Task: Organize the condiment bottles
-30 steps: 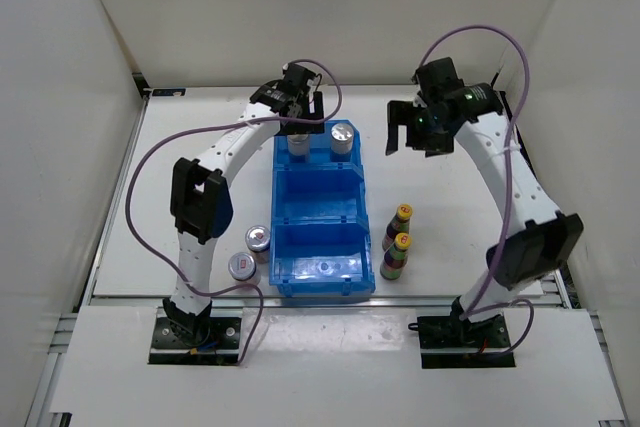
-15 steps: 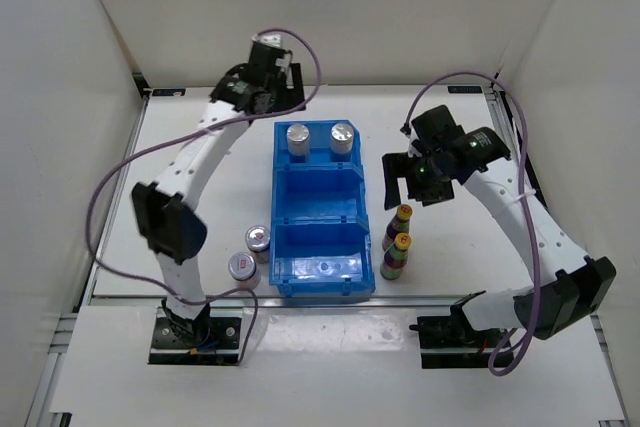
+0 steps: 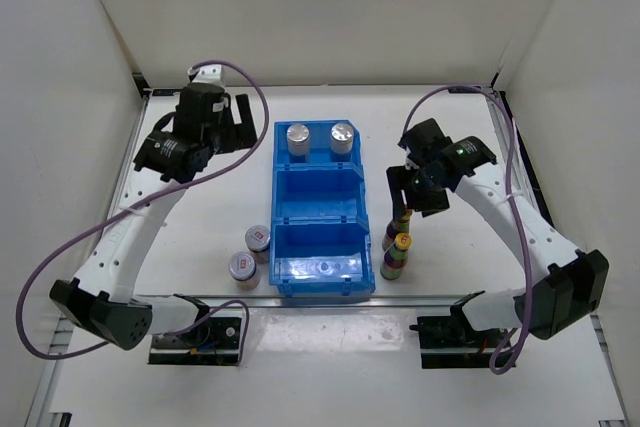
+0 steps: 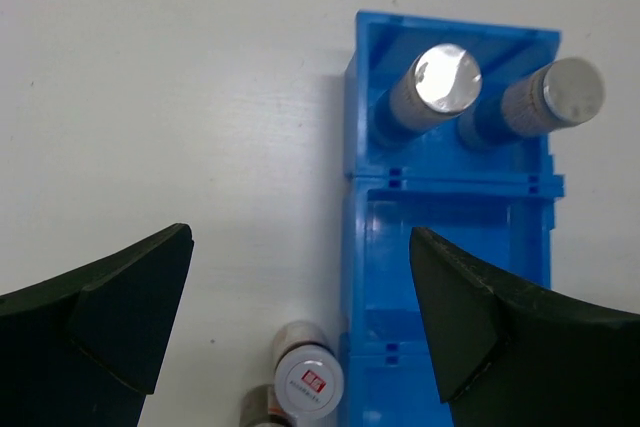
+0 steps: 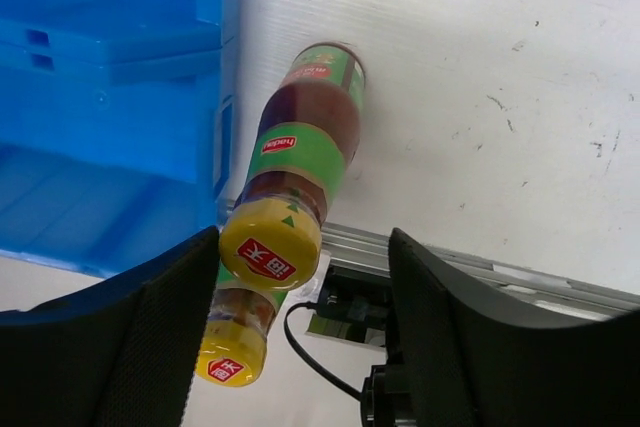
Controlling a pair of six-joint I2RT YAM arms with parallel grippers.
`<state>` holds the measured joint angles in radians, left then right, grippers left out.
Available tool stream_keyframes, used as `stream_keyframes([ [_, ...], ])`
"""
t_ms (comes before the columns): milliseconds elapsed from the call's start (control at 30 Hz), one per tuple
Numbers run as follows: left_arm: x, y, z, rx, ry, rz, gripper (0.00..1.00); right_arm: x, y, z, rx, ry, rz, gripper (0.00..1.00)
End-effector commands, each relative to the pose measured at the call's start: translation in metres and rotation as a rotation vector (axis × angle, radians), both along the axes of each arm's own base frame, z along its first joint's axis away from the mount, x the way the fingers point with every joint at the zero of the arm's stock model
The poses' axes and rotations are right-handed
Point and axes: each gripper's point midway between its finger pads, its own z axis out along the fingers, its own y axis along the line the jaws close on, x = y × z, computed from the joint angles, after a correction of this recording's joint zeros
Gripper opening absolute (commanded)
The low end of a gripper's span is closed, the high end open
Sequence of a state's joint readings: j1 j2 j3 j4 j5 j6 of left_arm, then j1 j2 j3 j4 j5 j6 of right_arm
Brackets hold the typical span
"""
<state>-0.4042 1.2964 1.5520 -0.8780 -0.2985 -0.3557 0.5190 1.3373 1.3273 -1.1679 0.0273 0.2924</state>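
Moved since a second ago: left arm has swung off the bin's far end out to the table's far left; right arm has dropped in over the two slim bottles.
Table (image 3: 200,207): carries the bin and four loose containers.
Blue bin (image 3: 320,205): three compartments; the far one is filled, the middle and near ones hold no containers.
Done so far: two silver-lidded cylinders (image 3: 298,137) (image 3: 342,135) stand upright side by side in the far compartment.
Left to do: two more cylinders (image 3: 258,238) (image 3: 241,266) wait just left of the bin, and both yellow-capped bottles just right of it; roughly a third sorted, by my reckoning.
Left gripper (image 3: 232,119): spread wide, nothing between its fingers, well apart from every container.
Right gripper (image 3: 407,195): partly spread, straddling the farther bottle (image 5: 300,137) at its yellow cap; a gap shows on one side, so not clamped yet.
Nearer bottle (image 5: 235,347): upright, touching or just beside its twin, outside the jaws.
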Motion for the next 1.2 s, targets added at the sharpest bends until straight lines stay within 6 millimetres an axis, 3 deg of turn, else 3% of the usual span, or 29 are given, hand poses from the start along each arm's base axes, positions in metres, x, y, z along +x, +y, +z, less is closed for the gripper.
stream_keyframes([
  [0, -0.012, 0.007, -0.012, -0.001, 0.036, -0.01, 1.0, 0.01, 0.0, -0.001, -0.024, -0.042, 0.006, 0.7],
  [167, -0.02, 0.015, -0.017, 0.034, 0.063, -0.016, 1.0, 0.017, 0.004, -0.005, -0.041, -0.061, 0.016, 0.7],
  [267, -0.022, 0.016, -0.01, 0.035, 0.044, -0.021, 1.0, 0.019, 0.008, -0.01, -0.05, -0.053, 0.035, 0.65],
  [467, -0.024, 0.021, -0.013, 0.047, 0.052, -0.018, 1.0, 0.023, 0.01, -0.017, -0.062, -0.039, 0.045, 0.43],
  [567, -0.026, 0.023, -0.01, 0.048, 0.041, -0.01, 1.0, 0.023, 0.008, -0.014, -0.067, -0.041, 0.033, 0.26],
  [633, -0.028, 0.026, -0.01, 0.061, 0.037, -0.006, 1.0, 0.024, 0.008, -0.009, -0.076, -0.054, 0.027, 0.14],
  [767, -0.032, 0.029, -0.008, 0.063, 0.027, 0.002, 1.0, 0.028, 0.009, 0.018, -0.098, -0.113, 0.026, 0.0],
  [800, -0.032, 0.029, -0.008, 0.063, 0.027, 0.002, 1.0, 0.029, 0.005, 0.025, -0.113, -0.129, 0.018, 0.0],
  [833, -0.032, 0.029, -0.008, 0.063, 0.027, 0.002, 1.0, 0.035, 0.012, 0.044, -0.079, -0.174, 0.014, 0.0],
  [933, -0.034, 0.031, -0.008, 0.067, 0.025, 0.009, 1.0, 0.046, 0.025, 0.07, -0.053, -0.228, 0.024, 0.0],
  [1033, -0.036, 0.032, -0.009, 0.067, 0.025, 0.009, 1.0, 0.056, 0.043, 0.087, -0.044, -0.277, 0.06, 0.0],
  [1167, -0.036, 0.033, -0.009, 0.075, 0.025, 0.005, 1.0, 0.068, 0.063, 0.088, -0.065, -0.287, 0.098, 0.0],
])
